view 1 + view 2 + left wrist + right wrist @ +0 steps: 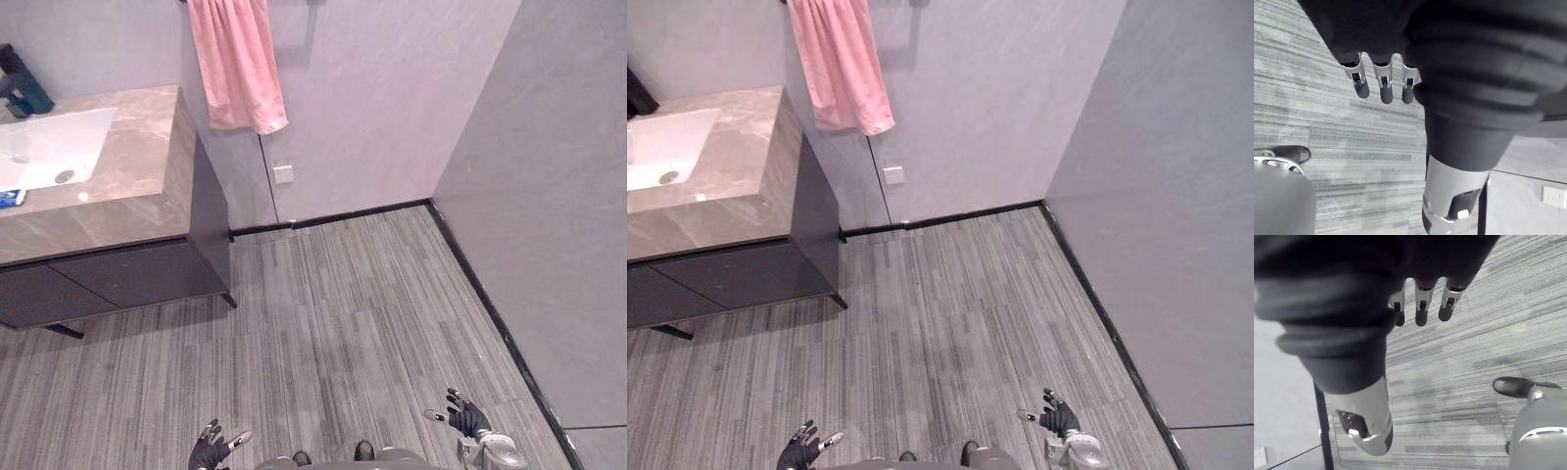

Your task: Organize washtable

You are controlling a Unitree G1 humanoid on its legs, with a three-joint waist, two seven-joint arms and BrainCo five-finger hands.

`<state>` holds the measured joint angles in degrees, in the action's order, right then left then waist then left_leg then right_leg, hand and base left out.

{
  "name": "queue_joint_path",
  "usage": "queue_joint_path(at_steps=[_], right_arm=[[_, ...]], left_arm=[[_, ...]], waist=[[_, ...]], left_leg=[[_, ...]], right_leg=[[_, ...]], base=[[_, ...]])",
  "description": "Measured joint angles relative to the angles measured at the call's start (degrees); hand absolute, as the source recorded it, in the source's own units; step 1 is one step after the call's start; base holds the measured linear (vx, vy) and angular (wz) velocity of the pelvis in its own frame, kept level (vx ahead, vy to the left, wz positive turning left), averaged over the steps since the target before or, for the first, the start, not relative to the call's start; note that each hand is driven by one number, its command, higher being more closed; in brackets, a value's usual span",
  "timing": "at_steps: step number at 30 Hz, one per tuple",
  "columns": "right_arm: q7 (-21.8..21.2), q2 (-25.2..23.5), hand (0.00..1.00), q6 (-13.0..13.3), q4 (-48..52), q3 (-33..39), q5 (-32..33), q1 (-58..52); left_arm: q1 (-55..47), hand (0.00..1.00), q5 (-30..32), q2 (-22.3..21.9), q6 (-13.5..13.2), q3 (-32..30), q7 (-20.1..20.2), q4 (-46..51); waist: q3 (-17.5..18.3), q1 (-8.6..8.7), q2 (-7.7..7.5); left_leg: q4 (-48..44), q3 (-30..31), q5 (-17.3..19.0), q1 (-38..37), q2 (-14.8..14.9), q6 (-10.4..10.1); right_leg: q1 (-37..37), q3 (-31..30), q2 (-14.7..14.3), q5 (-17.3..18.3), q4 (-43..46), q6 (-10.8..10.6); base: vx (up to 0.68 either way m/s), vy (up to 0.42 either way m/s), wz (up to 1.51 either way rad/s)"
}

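Left hand [209, 448] and right hand [465, 419] hang low at the near edge, fingers [1383, 85] loosely extended, nothing held. This is probably a neutral carry posture, as no work is within reach. Beneath them is grey striped floor [343, 313]. The desk [137, 147], marble-topped over a dark cabinet [127, 274], stands far left, well apart from both hands. It carries a white basin [49, 147], a dark faucet [24, 83] and a small blue-and-white item [10, 197]. A pink towel [235, 64] hangs on the far wall just right of it. An approach is needed first.
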<state>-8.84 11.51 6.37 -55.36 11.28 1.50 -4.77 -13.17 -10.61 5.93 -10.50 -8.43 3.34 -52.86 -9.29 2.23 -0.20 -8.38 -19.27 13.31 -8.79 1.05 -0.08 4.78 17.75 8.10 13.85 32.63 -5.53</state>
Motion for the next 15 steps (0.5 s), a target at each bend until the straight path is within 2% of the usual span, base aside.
queue_joint_path(at_steps=[2,3,5,7,8,9,10,11,12,13,14,15], right_arm=[[-0.06,-0.14,0.0,-0.17,-0.12,-0.08,0.02,-0.28],[-0.14,-0.23,0.0,-0.27,-0.21,-0.09,0.02,-0.49],[-0.17,-0.22,0.0,-0.3,-0.22,-0.16,0.0,-0.11],[-0.19,-0.19,0.0,-0.26,-0.21,-0.61,0.0,0.56],[-0.2,-0.21,0.0,-0.23,-0.15,-0.66,0.0,0.83],[-0.2,-0.2,0.0,-0.19,-0.09,-0.65,0.0,0.81],[-0.17,-0.09,0.0,-0.13,-0.09,-0.6,0.0,0.26],[-0.11,0.18,0.0,-0.21,-0.15,-0.58,0.0,-0.45],[-0.02,0.44,0.0,-0.21,-0.14,-0.47,0.01,-0.87],[-0.02,0.25,0.0,-0.18,-0.09,-0.46,0.03,-0.88],[-0.02,0.15,0.0,-0.13,-0.07,-0.46,0.04,-0.56],[-0.07,0.16,0.0,-0.13,-0.08,-0.48,0.16,-0.46]], left_arm=[[0.78,0.0,-0.03,0.26,0.07,-0.02,-0.06,0.01],[0.84,0.0,-0.06,0.44,0.11,-0.02,-0.12,0.15],[1.12,0.0,-0.12,0.44,0.11,-0.08,-0.7,0.54],[1.94,0.0,-0.2,0.43,0.13,-0.11,-1.02,0.51],[2.41,0.0,-0.21,0.6,0.1,-0.1,-1.02,0.51],[2.59,0.0,-0.21,0.79,0.09,-0.11,-1.02,0.48],[2.65,0.0,-0.2,1.02,0.09,-0.1,-0.99,0.47],[2.59,0.0,-0.2,0.67,0.12,-0.19,-1.04,0.03],[2.69,0.0,-0.19,0.04,0.17,-0.32,-1.04,-0.41],[2.95,0.0,-0.15,-0.55,0.13,-0.56,-0.98,-0.5],[3.29,0.0,-0.15,-0.96,0.12,-0.65,-0.99,-0.42],[3.61,0.0,-0.09,-1.52,0.08,-0.67,-0.93,0.05]], waist=[[-0.43,-0.02,-0.57],[-0.78,0.14,-0.12],[-0.78,0.17,0.43],[-1.26,0.34,1.43],[-1.52,0.46,1.85],[-1.6,0.63,1.59],[-1.62,1.1,0.45],[-1.54,1.74,0.27],[-1.19,1.94,0.81],[-0.66,1.85,1.87],[-0.45,1.88,2.43],[-0.57,2.15,3.36]], left_leg=[[1.08,0.65,0.56,-1.99,-0.89,0.61],[2.27,1.29,0.64,-3.79,-1.19,0.78],[2.67,1.68,1.06,-4.65,0.38,0.12],[3.0,2.22,1.14,-4.79,3.31,-0.69],[4.04,2.51,0.63,-5.3,4.8,-1.88],[4.67,2.61,0.41,-5.5,4.95,-2.49],[5.68,3.52,1.02,-7.25,4.85,-4.43],[6.58,4.46,2.1,-9.58,5.55,-6.12],[6.35,4.79,2.2,-10.09,6.78,-6.42],[3.16,5.02,1.85,-8.66,8.14,-7.24],[-1.71,5.26,1.86,-5.91,9.47,-7.47],[-12.5,5.98,1.32,-0.3,12.12,-8.29]], right_leg=[[2.77,1.69,3.16,-0.36,8.72,0.34],[4.76,3.77,5.1,1.48,12.96,1.09],[7.25,6.6,5.61,3.73,11.01,2.29],[10.69,8.99,4.15,3.1,4.71,2.43],[12.6,8.68,2.45,0.23,-2.03,1.94],[12.66,7.99,1.88,-2.12,-5.81,1.77],[12.72,5.6,1.9,-6.44,-10.72,2.1],[12.83,4.14,1.79,-10.75,-8.11,6.06],[12.77,4.77,1.39,-8.8,-6.14,5.79],[12.95,5.47,0.5,-5.76,-4.81,6.47],[12.71,6.11,-0.2,-4.74,-5.22,7.04],[11.01,7.42,-1.5,-3.98,-7.66,7.23]], base=[[0.13,0.022,0.11],[0.19,-0.007,0.15],[0.22,-0.042,0.13],[0.26,-0.095,0.19],[0.31,-0.139,0.2],[0.32,-0.161,0.35],[0.47,-0.277,0.46],[0.43,-0.276,0.44],[0.54,-0.348,0.25],[0.36,-0.252,0.08],[0.44,-0.339,0.16],[0.43,-0.332,0.35]])
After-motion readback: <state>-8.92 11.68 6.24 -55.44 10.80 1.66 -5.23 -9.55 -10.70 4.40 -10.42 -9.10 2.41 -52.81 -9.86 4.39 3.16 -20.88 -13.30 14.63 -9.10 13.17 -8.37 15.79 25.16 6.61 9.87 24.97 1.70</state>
